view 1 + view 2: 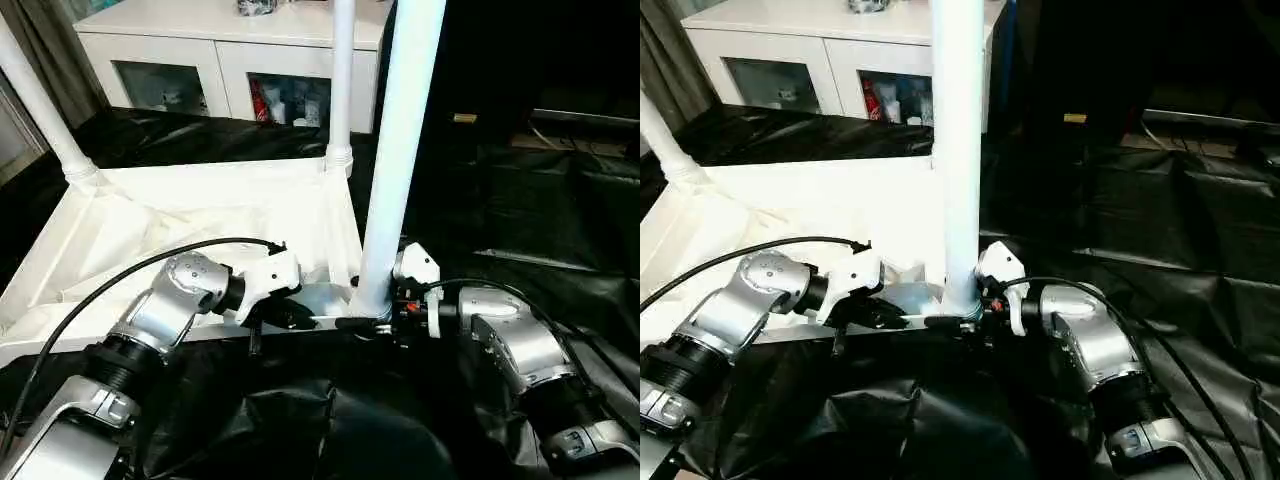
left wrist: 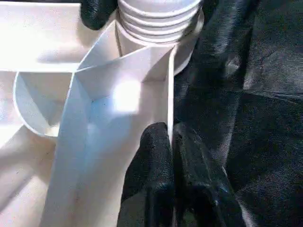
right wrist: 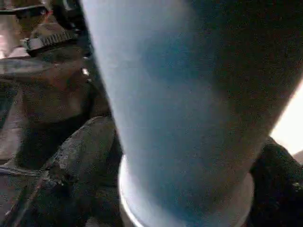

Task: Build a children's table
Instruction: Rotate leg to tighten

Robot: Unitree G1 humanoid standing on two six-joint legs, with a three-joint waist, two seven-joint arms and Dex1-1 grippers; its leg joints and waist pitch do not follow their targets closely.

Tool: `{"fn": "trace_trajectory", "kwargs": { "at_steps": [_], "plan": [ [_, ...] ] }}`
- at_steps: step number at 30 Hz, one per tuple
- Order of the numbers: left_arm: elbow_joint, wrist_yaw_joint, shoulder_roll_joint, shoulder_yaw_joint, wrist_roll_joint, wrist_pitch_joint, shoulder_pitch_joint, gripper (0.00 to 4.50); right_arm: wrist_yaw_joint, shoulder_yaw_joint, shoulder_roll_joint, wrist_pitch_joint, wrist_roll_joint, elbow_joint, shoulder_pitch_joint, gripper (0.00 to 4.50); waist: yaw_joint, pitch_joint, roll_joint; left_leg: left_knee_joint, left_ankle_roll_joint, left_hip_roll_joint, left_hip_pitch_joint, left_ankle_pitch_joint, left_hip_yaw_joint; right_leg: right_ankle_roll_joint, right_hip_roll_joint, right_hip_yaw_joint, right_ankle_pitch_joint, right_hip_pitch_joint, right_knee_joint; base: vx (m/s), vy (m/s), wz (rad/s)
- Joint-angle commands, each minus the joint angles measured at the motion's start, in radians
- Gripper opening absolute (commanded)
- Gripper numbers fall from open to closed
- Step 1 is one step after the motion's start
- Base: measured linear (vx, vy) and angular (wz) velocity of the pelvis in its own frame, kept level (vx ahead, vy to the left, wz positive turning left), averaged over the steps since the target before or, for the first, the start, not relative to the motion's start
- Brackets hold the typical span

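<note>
The children's table lies upside down, its white top (image 1: 190, 215) with the ribbed underside facing up. Three white legs stand in corner sockets: one at the far left (image 1: 40, 100), one at the far right (image 1: 342, 80), and a near one (image 1: 400, 150) close in front of me. My left gripper (image 2: 170, 137) is shut on the top's thin rim (image 2: 169, 90) beside the near leg's socket. My right gripper (image 3: 184, 165) is open, with a black finger (image 3: 80, 156) on either side of the near leg's base (image 3: 180, 94). Whether the fingers touch the leg I cannot tell.
Black sheeting (image 1: 520, 220) covers the floor around and under the table top. A white cabinet with glass doors (image 1: 230, 60) stands behind it. Dark furniture (image 1: 570, 110) rises at the right. Cables run along both forearms.
</note>
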Motion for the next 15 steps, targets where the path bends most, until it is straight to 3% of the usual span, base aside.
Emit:
{"fn": "trace_trajectory", "kwargs": {
  "at_steps": [1,10,11,14,15],
  "plan": [
    [-0.035,-0.010,0.001,-0.009,-0.014,-0.002,0.003,0.00,0.020,0.024,0.004,0.008,0.011,-0.012,-0.019,3.52,0.001,-0.071,-0.009,-0.069,0.060,0.071,0.028,-0.157,-0.027,-0.232,-0.100,0.054,-0.118,0.046,-0.064,0.000,0.000,0.00],
    [-0.028,-0.008,-0.012,-0.001,-0.019,0.011,0.014,0.00,0.005,0.022,0.033,0.045,0.023,-0.023,0.028,2.84,0.002,-0.076,-0.002,-0.063,0.079,0.069,0.026,-0.127,-0.027,-0.248,-0.096,0.050,-0.036,0.047,-0.057,0.000,0.000,0.00],
    [-0.026,-0.005,-0.013,-0.001,-0.019,0.012,0.014,0.00,0.001,0.021,0.035,0.045,0.022,-0.023,0.029,2.80,0.004,-0.076,0.006,-0.063,0.076,0.069,0.026,-0.132,-0.029,-0.248,-0.096,0.050,-0.041,0.046,-0.056,0.000,0.000,0.00],
    [0.043,0.128,-0.068,0.017,0.020,0.039,-0.013,0.00,-0.183,-0.001,0.091,0.042,-0.030,0.026,0.053,2.74,-0.004,-0.068,0.002,-0.072,0.047,0.067,0.029,-0.185,-0.029,-0.241,-0.096,0.051,-0.105,0.044,-0.069,0.000,0.000,0.00],
    [0.050,0.142,-0.076,0.021,0.021,0.041,-0.016,0.00,-0.205,-0.005,0.098,0.040,-0.036,0.034,0.054,2.74,-0.007,-0.062,0.004,-0.077,0.024,0.066,0.035,-0.243,-0.029,-0.225,-0.098,0.052,-0.204,0.042,-0.081,0.000,0.000,0.00]
  ]
}}
